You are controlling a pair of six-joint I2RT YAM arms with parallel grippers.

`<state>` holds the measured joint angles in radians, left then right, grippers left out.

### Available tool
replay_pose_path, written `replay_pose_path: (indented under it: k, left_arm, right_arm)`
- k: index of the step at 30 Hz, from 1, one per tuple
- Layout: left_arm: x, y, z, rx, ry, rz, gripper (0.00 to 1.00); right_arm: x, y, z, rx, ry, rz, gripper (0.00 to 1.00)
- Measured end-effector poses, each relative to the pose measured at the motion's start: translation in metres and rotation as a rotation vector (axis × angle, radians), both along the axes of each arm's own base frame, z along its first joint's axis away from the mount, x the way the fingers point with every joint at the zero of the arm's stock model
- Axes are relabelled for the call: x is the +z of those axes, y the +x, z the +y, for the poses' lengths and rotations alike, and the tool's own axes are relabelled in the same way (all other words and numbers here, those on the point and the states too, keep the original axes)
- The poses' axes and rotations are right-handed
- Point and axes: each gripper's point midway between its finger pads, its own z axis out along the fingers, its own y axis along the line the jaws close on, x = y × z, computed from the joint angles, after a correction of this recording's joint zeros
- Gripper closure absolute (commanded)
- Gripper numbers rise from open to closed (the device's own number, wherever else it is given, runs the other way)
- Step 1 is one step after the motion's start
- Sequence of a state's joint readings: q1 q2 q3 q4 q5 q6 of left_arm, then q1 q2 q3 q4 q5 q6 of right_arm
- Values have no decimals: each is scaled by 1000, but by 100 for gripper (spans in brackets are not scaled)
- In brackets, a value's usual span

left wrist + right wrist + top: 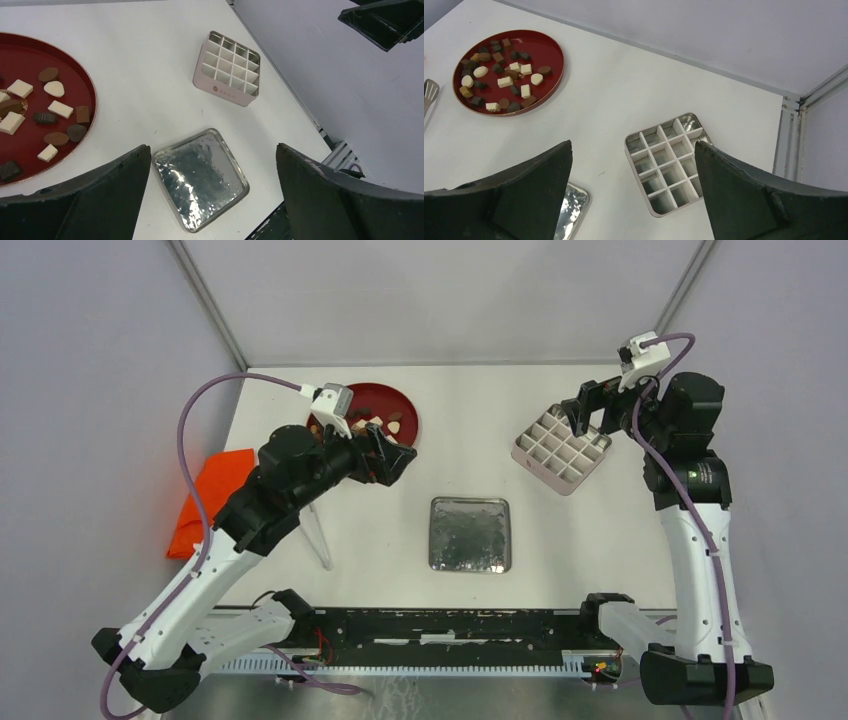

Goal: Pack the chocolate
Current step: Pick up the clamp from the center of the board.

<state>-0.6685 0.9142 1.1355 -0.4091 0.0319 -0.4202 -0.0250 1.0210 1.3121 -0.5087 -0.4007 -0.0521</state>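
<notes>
On the white table (480, 390) a round dark-red plate (398, 400) sits at the far left, a pale pink grid box (536, 468) at the far right and a square silvery tin (470, 534) nearer, between them, with an orange cloth (205, 502) at the left edge and a slim pale utensil (320, 535) near it.

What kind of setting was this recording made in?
Most likely a lab robot test cell: a bare white table boxed in by plain grey panels on metal frame posts, with the arms' mounting rail along its near edge.
</notes>
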Motion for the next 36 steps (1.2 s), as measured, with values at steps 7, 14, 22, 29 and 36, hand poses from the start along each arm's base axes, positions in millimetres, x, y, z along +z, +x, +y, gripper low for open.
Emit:
replay_pose_path:
  k: [7, 14, 22, 29, 36]
  left_arm:
    - [3, -2, 4, 27, -13, -11, 0]
    - [-14, 5, 15, 104, 39, 23, 1]
    - [-65, 28, 31, 236, 178, 107, 1]
    - [-111, 66, 79, 359, 141, 239, 7]
    - [-162, 55, 128, 504, 37, 431, 7]
  right_arm:
    - [-7, 12, 4, 23, 24, 19, 2]
    - [-48, 5, 30, 252, -60, 22, 2]
    - [-125, -14, 57, 529, -150, 78, 2]
    - [-176, -30, 64, 611, -135, 125, 4]
    - [-208, -39, 72, 633, -71, 133, 8]
